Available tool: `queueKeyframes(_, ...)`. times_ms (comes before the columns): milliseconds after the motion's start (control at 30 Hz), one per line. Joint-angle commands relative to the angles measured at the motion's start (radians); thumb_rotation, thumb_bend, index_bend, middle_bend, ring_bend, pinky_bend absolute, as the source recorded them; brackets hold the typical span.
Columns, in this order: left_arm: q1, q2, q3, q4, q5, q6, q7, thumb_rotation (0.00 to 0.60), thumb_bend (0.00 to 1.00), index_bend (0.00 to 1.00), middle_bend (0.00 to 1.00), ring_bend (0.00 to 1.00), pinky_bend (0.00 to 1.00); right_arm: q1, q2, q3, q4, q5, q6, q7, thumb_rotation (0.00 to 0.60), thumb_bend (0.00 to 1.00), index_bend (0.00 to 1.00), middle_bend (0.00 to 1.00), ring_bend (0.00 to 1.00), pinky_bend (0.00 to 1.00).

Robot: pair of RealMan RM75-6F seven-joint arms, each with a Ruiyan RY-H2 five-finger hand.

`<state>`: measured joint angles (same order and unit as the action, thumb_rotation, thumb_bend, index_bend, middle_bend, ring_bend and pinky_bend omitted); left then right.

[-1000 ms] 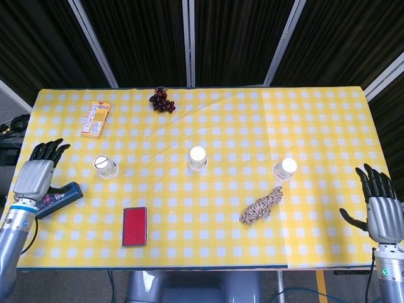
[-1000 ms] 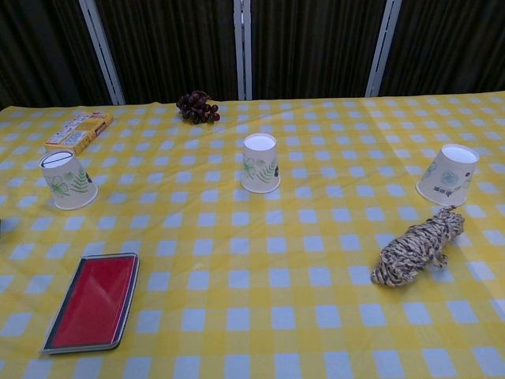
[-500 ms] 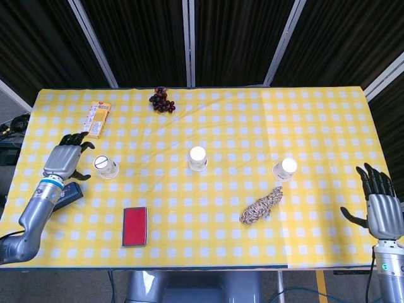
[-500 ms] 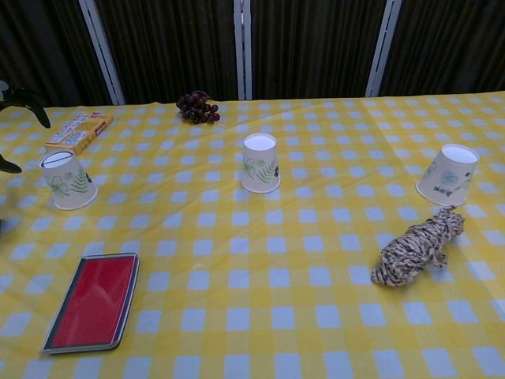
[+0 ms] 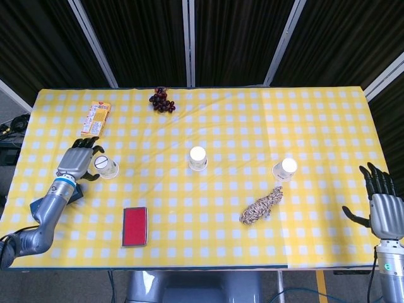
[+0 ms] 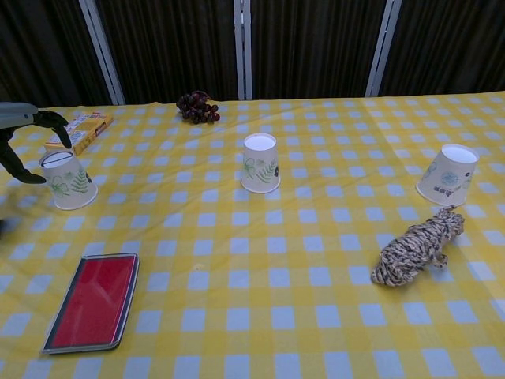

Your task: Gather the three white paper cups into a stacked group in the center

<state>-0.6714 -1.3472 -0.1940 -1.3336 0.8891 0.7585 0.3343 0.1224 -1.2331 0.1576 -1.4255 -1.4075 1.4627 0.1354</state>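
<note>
- On the table, three white cups are counted, all upside down and well apart: left cup, middle cup, right cup. None is stacked.
- Middle cup is seen near the table centre, with bare cloth on every side.
- Left cup is flanked by the left hand, just beside it on the outer side; fingers are spread and curved toward the cup, nothing is held. Contact with the cup cannot be judged.
- In the chest view the left hand is cut off by the frame edge; only dark fingers and a grey strip are shown above the left cup.
- Right hand is kept over the table's right edge, fingers apart, holding nothing; not seen in the chest view.
- Right cup is level, with one rope bundle just beside it toward the near edge.
- One red case is noted near the front edge, well apart from the cups.
- One orange box and one bunch of grapes are noted by the far edge.
- One dark blue object is mostly hidden beneath the left forearm; kind not made out.
</note>
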Motion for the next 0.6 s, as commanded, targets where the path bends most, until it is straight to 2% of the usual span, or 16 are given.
queueKeyframes(33,-0.004,-0.003,0.004,0.003,-0.005,0.002,0.003,0.600,0.26,0.28,0.00,0.00,0.00,-0.002,0.001,0.000,-0.001,-0.001,0.004,0.000,0.600,0.08,0.02,0.00,0.00,0.00)
queueKeyframes(467,-0.016,-0.007,0.013,-0.001,-0.006,0.021,-0.008,0.600,0.34,0.34,0.00,0.00,0.00,-0.010,0.007,0.001,-0.009,-0.003,0.020,0.006,0.600,0.08,0.02,0.00,0.00,0.00)
queueKeyframes(600,-0.019,0.012,-0.006,-0.035,0.009,0.045,-0.034,0.600,0.34,0.34,0.00,0.00,0.00,-0.012,0.010,0.003,-0.012,0.000,0.021,0.014,0.600,0.08,0.02,0.00,0.00,0.00)
